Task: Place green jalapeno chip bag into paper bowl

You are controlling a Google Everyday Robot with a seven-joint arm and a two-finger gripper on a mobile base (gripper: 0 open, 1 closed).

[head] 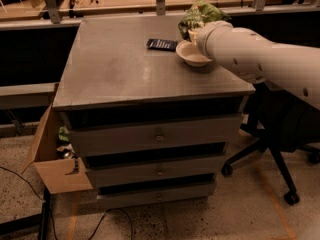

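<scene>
The gripper [195, 32] is at the back right of the bench [115, 69], just above the paper bowl [191, 55]. It seems clamped on the green jalapeno chip bag [200, 13], which is held over the bowl's far rim, probably to drop inside.

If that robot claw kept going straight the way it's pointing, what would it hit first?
The green jalapeno chip bag, bunched right at the gripper by the far rim of the paper bowl. Beyond it, possibly the dark packet, though the gripper's height is unclear.
</scene>
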